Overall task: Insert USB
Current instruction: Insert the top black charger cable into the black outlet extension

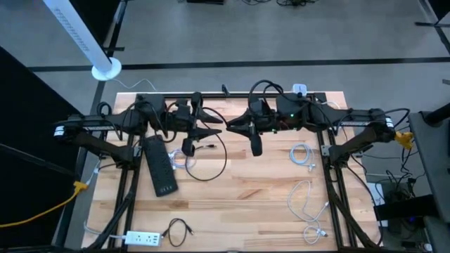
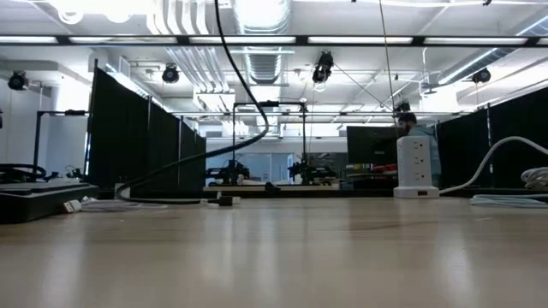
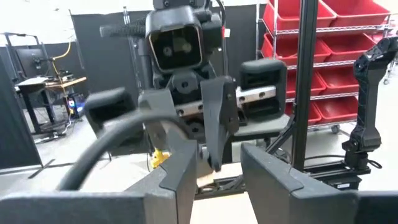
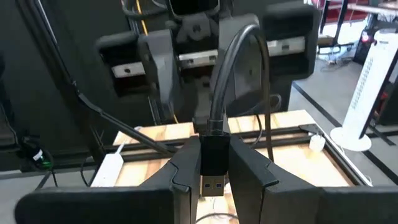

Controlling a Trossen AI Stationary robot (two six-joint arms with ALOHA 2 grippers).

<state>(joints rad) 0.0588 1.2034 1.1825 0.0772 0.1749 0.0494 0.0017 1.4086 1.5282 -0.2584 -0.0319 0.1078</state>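
A black USB cable loops over the table. Its black plug sits between the fingers of my right gripper, which is shut on it above the table's middle. My left gripper faces it tip to tip, open, with nothing between its fingers. A black power strip lies flat on the table below the left arm. Neither gripper shows in the low view. My right gripper pinches the plug's black body between its two fingers, which reach in level from the table's right. The metal connector points back toward the wrist. The cable leaves the plug's far end and arcs upward. The plug is lifted clear of the table.
White cables lie coiled on the table's right side and toward the near right. A white power strip and a small black cable sit at the near left edge. A white charger stands at the far edge.
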